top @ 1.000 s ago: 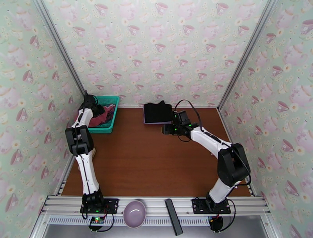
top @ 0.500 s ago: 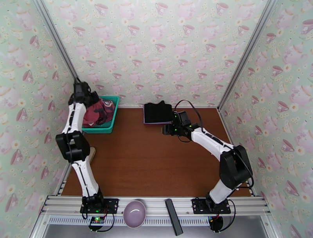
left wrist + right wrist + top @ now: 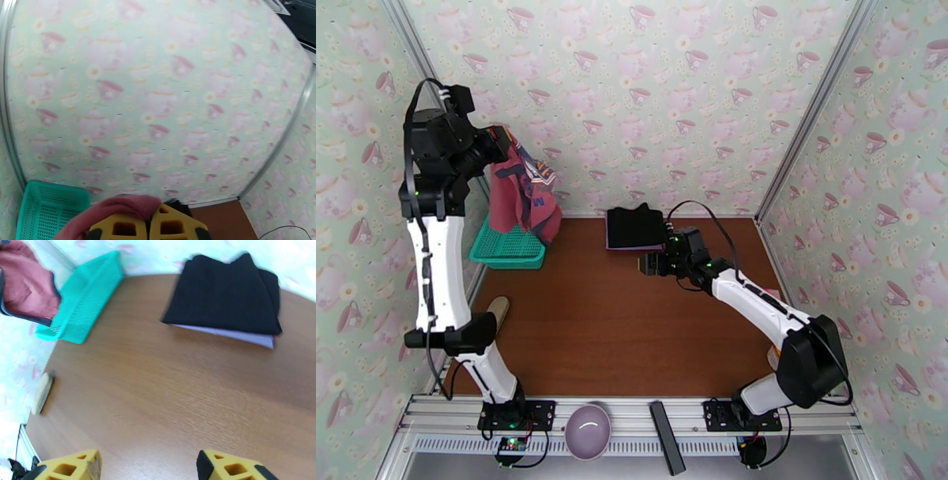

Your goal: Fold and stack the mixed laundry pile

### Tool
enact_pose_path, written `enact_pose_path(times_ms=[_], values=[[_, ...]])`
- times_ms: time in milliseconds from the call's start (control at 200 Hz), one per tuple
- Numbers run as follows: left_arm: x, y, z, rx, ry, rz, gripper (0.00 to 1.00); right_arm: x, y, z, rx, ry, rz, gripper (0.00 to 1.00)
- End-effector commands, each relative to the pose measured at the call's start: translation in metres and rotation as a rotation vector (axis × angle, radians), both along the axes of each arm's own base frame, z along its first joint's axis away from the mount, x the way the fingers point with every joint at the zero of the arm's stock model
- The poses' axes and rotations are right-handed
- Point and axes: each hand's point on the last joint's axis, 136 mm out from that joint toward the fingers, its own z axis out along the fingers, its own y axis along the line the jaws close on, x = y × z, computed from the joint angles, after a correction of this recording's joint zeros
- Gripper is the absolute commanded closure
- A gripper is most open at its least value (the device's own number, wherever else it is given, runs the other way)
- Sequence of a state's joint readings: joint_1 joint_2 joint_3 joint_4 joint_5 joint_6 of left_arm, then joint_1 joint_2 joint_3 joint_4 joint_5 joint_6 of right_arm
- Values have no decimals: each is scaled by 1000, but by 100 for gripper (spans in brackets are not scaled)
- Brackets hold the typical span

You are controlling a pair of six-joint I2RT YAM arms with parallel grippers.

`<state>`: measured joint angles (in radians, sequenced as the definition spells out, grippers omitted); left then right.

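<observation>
Hanging aloft far left: dusty-red top (image 3: 523, 189); black garment (image 3: 634, 225) folded flat atop lavender cloth (image 3: 254, 338), far centre.

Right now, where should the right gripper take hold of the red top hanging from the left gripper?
Probably the free lower corner of the red top, approached from the open table side. The left gripper pinches one upper edge, so the cloth drapes loose above the teal basket. That corner dangles on the side facing the open right gripper.
</observation>
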<state>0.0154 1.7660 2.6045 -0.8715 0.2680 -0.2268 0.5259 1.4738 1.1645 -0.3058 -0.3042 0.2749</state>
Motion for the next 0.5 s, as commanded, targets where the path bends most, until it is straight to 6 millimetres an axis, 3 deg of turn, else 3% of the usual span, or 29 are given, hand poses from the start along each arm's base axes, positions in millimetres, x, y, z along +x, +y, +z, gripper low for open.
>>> enact_pose_path(times_ms=[0, 110, 185, 496], values=[[-36, -19, 19, -14, -35, -52, 100, -34, 32, 26, 19, -116, 192, 25], [-48, -37, 13, -14, -20, -54, 100, -76, 73, 35, -22, -207, 371, 21], [-53, -49, 8, -20, -8, -56, 100, -95, 98, 38, -18, -249, 424, 18], [-72, -88, -14, 6, 44, -60, 100, -111, 194, 56, 92, -413, 373, 7]])
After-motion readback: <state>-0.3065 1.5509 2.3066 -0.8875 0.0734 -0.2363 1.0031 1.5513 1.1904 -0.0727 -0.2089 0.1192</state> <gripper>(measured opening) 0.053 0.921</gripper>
